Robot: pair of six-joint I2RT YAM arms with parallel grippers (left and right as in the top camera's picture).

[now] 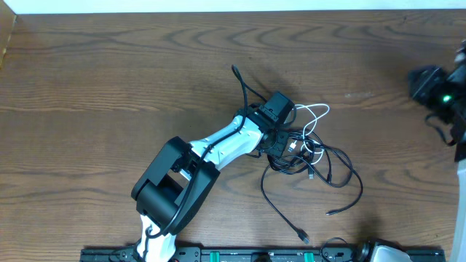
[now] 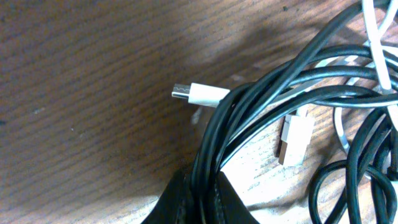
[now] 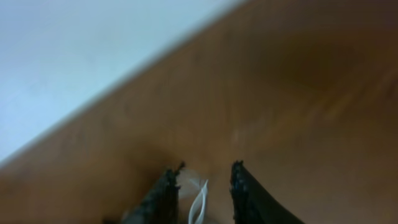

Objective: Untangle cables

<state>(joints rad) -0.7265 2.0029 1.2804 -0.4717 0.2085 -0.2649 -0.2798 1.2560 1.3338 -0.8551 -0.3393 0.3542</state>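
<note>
The cables lie in a tangle right of the table's middle: black cables (image 1: pixel 331 164) looped with a thin white cable (image 1: pixel 314 111). My left gripper (image 1: pixel 280 142) is down in the bundle. In the left wrist view it (image 2: pixel 202 180) is shut on a few strands of the black cables (image 2: pixel 249 106). Beside them lie the white cable's small plug (image 2: pixel 199 94) and its flat plug (image 2: pixel 297 140). My right gripper (image 1: pixel 431 84) is at the far right, away from the bundle. Its wrist view shows the right gripper (image 3: pixel 204 171) open, with a blurred thin white loop (image 3: pixel 199 202) in the gap, touching neither finger.
Loose black cable ends trail out of the bundle towards the front (image 1: pixel 302 236). The left arm (image 1: pixel 218 149) slants from the front edge to the bundle. A black rail (image 1: pixel 218 255) runs along the front edge.
</note>
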